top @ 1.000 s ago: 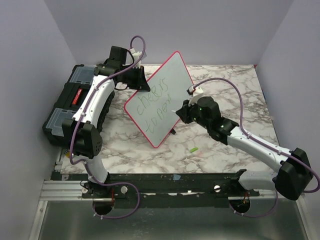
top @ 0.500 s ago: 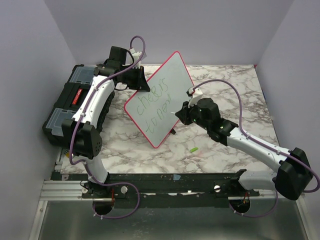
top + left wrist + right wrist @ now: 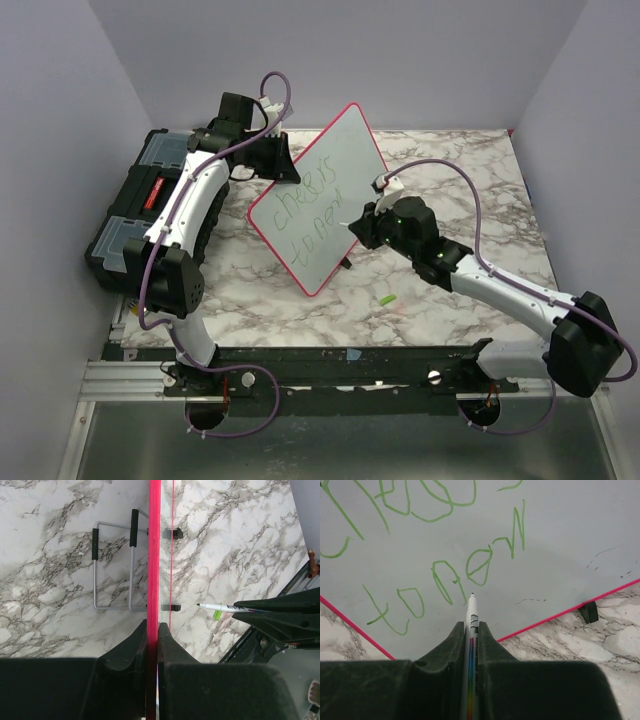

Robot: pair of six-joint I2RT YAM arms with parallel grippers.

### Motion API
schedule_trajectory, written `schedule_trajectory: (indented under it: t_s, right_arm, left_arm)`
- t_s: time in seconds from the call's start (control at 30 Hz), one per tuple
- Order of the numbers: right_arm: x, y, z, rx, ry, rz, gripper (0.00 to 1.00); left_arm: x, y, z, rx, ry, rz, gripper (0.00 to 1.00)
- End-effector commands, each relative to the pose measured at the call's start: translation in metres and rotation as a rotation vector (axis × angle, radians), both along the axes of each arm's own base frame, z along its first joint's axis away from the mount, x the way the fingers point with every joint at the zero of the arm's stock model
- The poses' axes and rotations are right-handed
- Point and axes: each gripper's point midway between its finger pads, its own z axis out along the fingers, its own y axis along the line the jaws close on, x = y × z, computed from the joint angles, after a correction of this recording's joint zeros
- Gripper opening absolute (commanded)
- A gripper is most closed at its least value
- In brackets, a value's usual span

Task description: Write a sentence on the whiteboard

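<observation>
Whiteboard [image 3: 318, 215] rim clamped in left hand [image 3: 152, 627], right hand [image 3: 471, 630] gripping marker [image 3: 471, 611] just under sentence [image 3: 312, 205], wire stand [image 3: 94, 580] visible from left wrist only

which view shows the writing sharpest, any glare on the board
Right wrist: sharpest, with the writing and the pen tip crisp; the board is evenly lit, no glare. Top external: the writing is small and faint under soft, even light. Left wrist: the board is edge-on, only a red line, so no writing shows.
</observation>
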Motion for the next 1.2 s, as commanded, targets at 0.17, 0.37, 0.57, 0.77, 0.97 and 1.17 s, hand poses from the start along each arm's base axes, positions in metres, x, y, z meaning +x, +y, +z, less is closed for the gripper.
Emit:
schedule_trajectory:
  t_s: [0.17, 0.37, 0.57, 0.77, 0.97, 1.17]
  right_arm:
    - [0.005, 0.008, -0.007, 0.010, 0.004, 0.009, 0.01]
    - [0.005, 0.011, -0.015, 0.001, 0.023, 0.019, 0.01]
    - [0.005, 0.014, -0.031, -0.013, 0.069, 0.022, 0.01]
    - [0.009, 0.020, -0.039, -0.022, 0.097, 0.023, 0.01]
    - [0.004, 0.030, -0.048, -0.017, 0.136, 0.076, 0.01]
    - [-0.005, 0.037, -0.055, -0.009, 0.173, 0.131, 0.01]
  left_arm:
    - [0.012, 0.015, -0.004, 0.104, -0.088, 0.018, 0.00]
    - [0.012, 0.015, -0.003, 0.103, -0.091, 0.017, 0.00]
    - [0.012, 0.015, -0.003, 0.103, -0.090, 0.017, 0.00]
    - [0.012, 0.015, -0.002, 0.101, -0.091, 0.015, 0.00]
    - [0.011, 0.015, -0.002, 0.101, -0.091, 0.015, 0.00]
    - [0.011, 0.015, -0.001, 0.102, -0.091, 0.016, 0.00]
